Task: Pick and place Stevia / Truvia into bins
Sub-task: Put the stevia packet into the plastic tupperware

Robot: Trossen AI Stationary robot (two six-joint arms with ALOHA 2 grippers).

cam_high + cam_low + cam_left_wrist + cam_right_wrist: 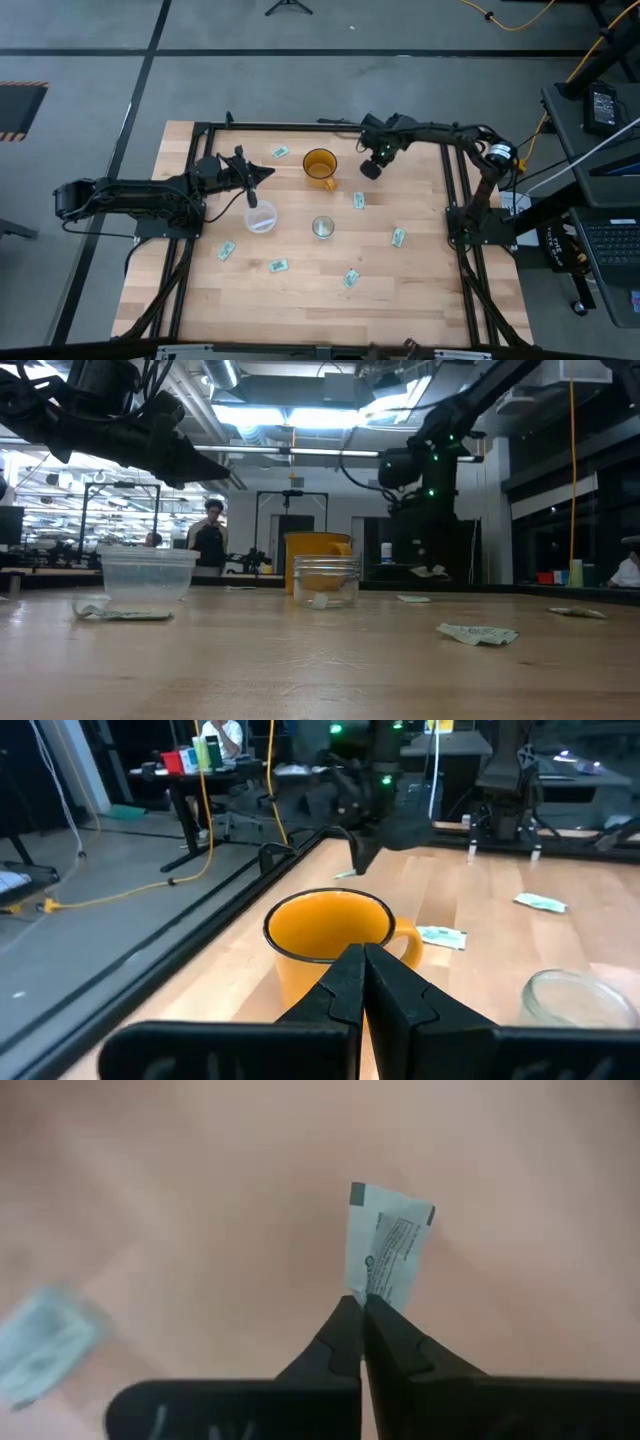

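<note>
Several pale green-and-white sachets lie flat on the wooden table: one [280, 152] at the far side, one [358, 200] by the mug, others [398, 237] [278, 266] nearer. The clear shallow cup [261, 218] and the smaller silvery cup [322, 227] stand mid-table; in the low view a scrap of paper shows inside the small cup [325, 582]. My right gripper [370, 169] hovers above the table, right of the orange mug, shut on a sachet [390, 1245]. My left gripper [264, 173] is shut and empty, raised left of the mug, above the clear cup's far side. My right gripper pinches the sachet by the middle of one short edge [366, 1292], between the ends of its two fingers. The rest of the sachet sticks out beyond the fingertips, creased where it is pinched. It is lifted clear of the table, which shows blurred beyond it.
An amber-orange mug with a handle [320, 167] stands between the two grippers, right in front of my left gripper [362, 975]. A black frame [205, 128] borders the table. Another sachet [40, 1342] lies on the table under my right gripper. A person [210, 535] stands beyond the table.
</note>
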